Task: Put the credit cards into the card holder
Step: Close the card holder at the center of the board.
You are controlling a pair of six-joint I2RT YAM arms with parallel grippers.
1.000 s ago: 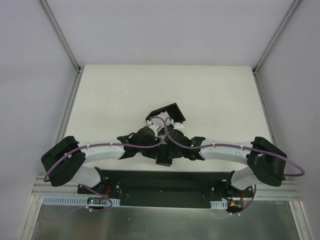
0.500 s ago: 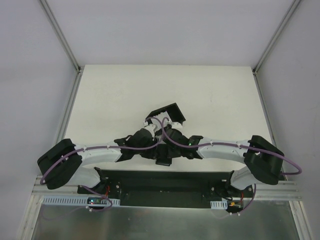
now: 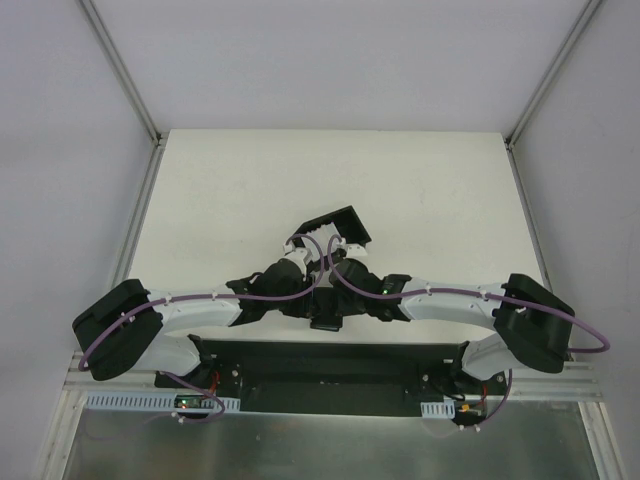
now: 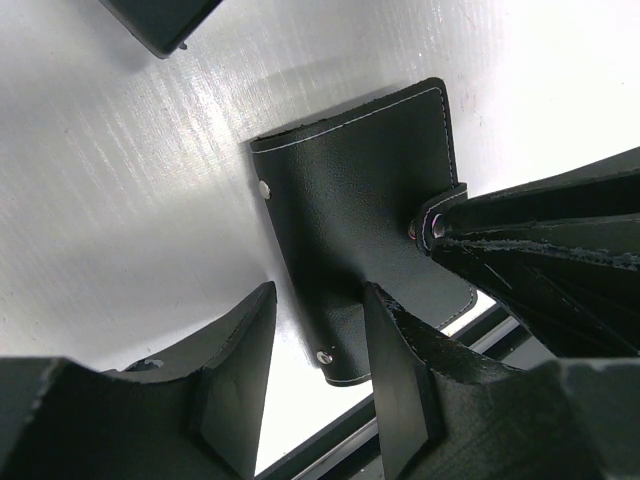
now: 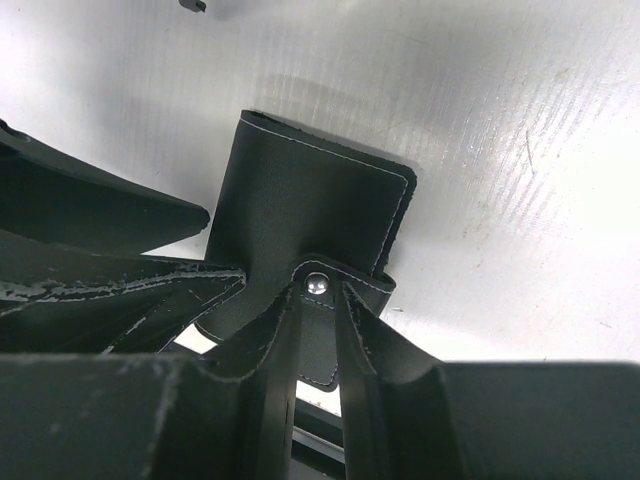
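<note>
The card holder [image 4: 350, 200], a black stitched wallet [image 3: 327, 322], lies folded at the table's near edge under both wrists. My right gripper [image 5: 317, 295] is shut on its clasp tab [image 5: 318, 330], just below the metal snap [image 5: 317, 285]. My left gripper [image 4: 320, 295] is open and straddles the wallet's left edge. Its right finger [image 4: 400, 380] rests against the leather, while white table shows between the wallet and the left finger [image 4: 235, 370]. I cannot make out the credit cards in any view.
A larger black walled tray [image 3: 336, 226] stands just beyond the grippers, and its corner [image 4: 160, 20] shows in the left wrist view. The table's near edge and a dark rail [image 3: 330, 355] lie right below the wallet. White table [image 3: 420, 190] spreads behind and to both sides.
The left arm's elbow and shoulder have drifted slightly left. Both grippers have stayed at the wallet, and the right one keeps the tab.
</note>
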